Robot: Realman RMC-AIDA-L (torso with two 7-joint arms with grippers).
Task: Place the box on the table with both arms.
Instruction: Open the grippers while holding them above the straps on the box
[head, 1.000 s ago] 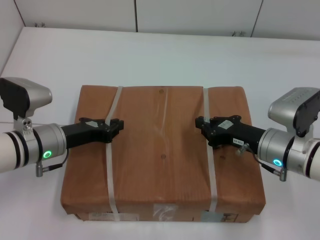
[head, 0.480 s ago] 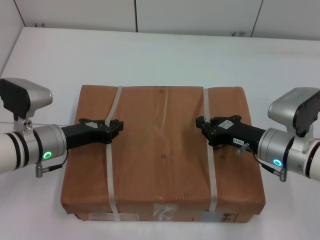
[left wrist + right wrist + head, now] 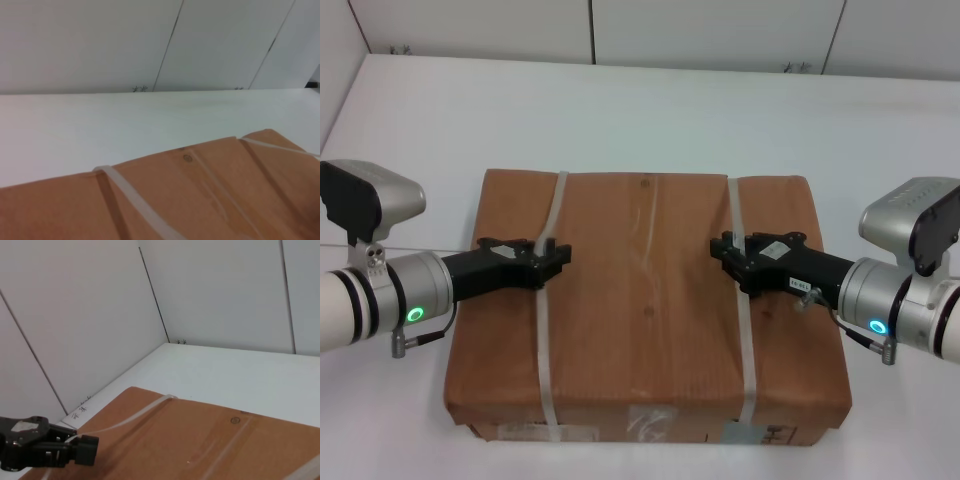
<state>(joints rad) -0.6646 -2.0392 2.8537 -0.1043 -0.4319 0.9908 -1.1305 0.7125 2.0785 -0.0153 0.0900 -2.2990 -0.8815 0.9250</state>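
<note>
Two end effectors meet over one brown cardboard box (image 3: 645, 300) on the white counter (image 3: 650, 110): the left end effector (image 3: 558, 258) sits at the left whitish strap (image 3: 542, 330), the right end effector (image 3: 722, 252) at the right strap (image 3: 742, 330), each apparently clamped on its strap, though the fingertips are hard to make out. Between them runs the clear tape seam (image 3: 645, 240). Beyond lies bare counter, then the white wall panels (image 3: 720, 30).

Both arms reach inward, level; left end effector (image 3: 556, 256) and right end effector (image 3: 723, 250) face each other (finger state unclear).
</note>
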